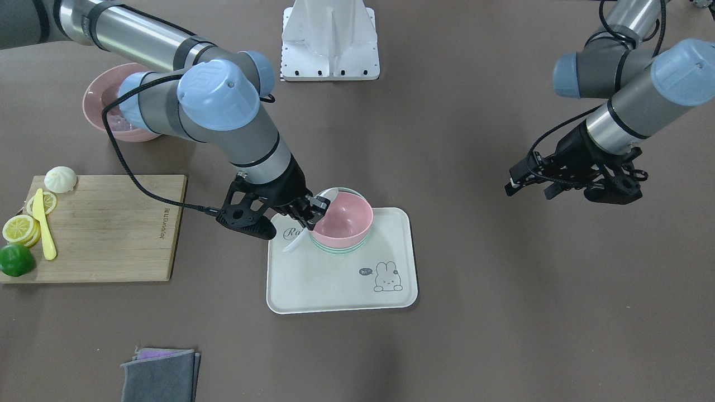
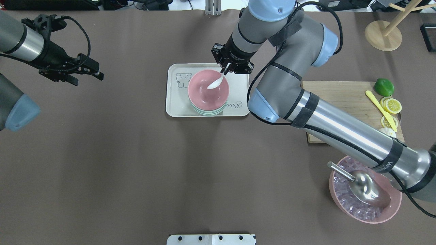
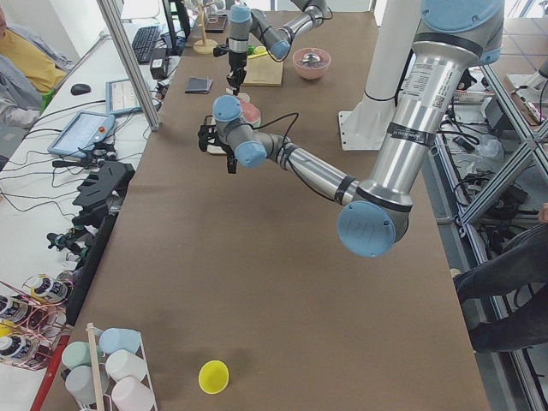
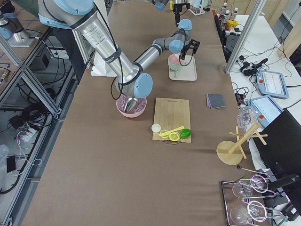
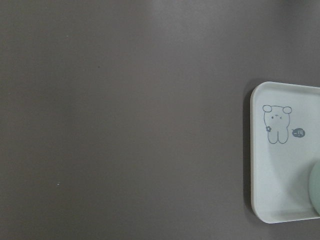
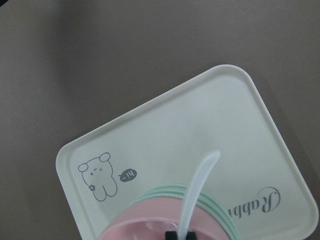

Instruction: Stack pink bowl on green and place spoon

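Stacking looks done: pink bowl (image 2: 204,97) nested on green bowl (image 2: 208,112), on tray (image 2: 175,105), desk (image 2: 136,170) centre. My right claw (image 2: 227,69) pinches spoon (image 2: 215,83) handle, scoop end over pink bowl. Release still to do. Left claw (image 2: 87,73) spread, empty, well apart.

pink bowl (image 1: 347,219) atop green bowl (image 1: 338,249), spoon (image 1: 295,241) seemingly between jaws of right gripper (image 1: 314,214)

Right arm (image 2: 340,131): brushed-silver tubes, grey joint housings, pale-blue round caps, black straps around silver section, faint lettering on one strap. Black braided cable (image 1: 120,156) ran outside links. Left arm (image 2: 20,41): same colours, looped black cable. Right gripper (image 2: 226,69), left gripper (image 2: 89,73): black, skeletal. Base mount (image 1: 330,42): white, dark screw holes along edge.
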`<state>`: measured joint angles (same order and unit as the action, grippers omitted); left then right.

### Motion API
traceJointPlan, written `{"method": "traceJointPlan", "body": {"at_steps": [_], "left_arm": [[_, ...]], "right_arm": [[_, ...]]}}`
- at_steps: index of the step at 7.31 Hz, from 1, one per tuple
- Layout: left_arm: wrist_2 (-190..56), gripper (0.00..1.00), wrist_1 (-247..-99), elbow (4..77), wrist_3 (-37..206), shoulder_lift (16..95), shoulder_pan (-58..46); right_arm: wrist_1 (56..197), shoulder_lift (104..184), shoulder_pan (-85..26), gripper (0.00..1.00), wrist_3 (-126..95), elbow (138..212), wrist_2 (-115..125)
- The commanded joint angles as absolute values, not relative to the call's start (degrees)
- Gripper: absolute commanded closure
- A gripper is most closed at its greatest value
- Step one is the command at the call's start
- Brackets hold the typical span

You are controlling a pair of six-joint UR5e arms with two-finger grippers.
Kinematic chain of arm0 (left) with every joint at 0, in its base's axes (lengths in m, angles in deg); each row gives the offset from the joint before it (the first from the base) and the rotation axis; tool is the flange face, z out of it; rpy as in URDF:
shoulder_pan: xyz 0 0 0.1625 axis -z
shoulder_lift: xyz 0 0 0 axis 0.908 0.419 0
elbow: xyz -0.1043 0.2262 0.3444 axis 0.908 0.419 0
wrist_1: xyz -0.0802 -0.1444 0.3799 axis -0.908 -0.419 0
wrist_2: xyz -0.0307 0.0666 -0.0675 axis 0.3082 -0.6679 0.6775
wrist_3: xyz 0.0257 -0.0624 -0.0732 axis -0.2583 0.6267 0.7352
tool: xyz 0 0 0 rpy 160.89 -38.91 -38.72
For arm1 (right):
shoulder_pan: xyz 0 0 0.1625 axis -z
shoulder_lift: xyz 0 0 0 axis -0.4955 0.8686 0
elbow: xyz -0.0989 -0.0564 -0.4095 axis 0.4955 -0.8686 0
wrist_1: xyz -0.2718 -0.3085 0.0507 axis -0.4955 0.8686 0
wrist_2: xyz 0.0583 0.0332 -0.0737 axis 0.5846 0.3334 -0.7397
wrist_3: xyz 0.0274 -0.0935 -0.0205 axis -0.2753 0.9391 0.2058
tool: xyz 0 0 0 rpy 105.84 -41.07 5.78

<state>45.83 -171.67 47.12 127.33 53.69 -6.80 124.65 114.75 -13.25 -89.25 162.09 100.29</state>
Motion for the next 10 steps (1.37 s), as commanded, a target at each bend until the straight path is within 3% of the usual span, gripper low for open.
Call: {"method": "traceJointPlan", "body": {"at_steps": [1, 2, 3, 6, 8, 10], "left_arm": [[45.55, 0.02, -171.65, 47.37, 126.88, 53.28, -6.70], [45.55, 0.02, -171.65, 47.46, 126.88, 53.28, -6.61], [45.55, 0.02, -171.65, 47.46, 126.88, 53.28, -6.61], [45.38, 0.02, -171.48, 47.29, 126.88, 53.28, -5.21], [45.55, 0.02, -171.48, 47.03, 126.36, 53.02, -3.54], [45.03, 0.02, -169.38, 46.67, 110.45, 45.93, -0.12]], "right_arm": [[124.25, 113.92, -12.13, 1.00, -92.15, 161.25, 97.69], [124.25, 114.00, -12.13, 0.86, -92.51, 161.25, 97.60], [124.25, 113.74, -12.13, 0.01, -92.77, 161.33, 97.60], [124.77, 115.84, -14.22, 0.00, -91.20, 163.77, 99.77], [124.87, 129.22, -21.85, 0.00, -82.12, 174.12, 108.19], [124.87, 142.59, -29.50, 0.00, -61.96, 177.32, 109.55]]}}
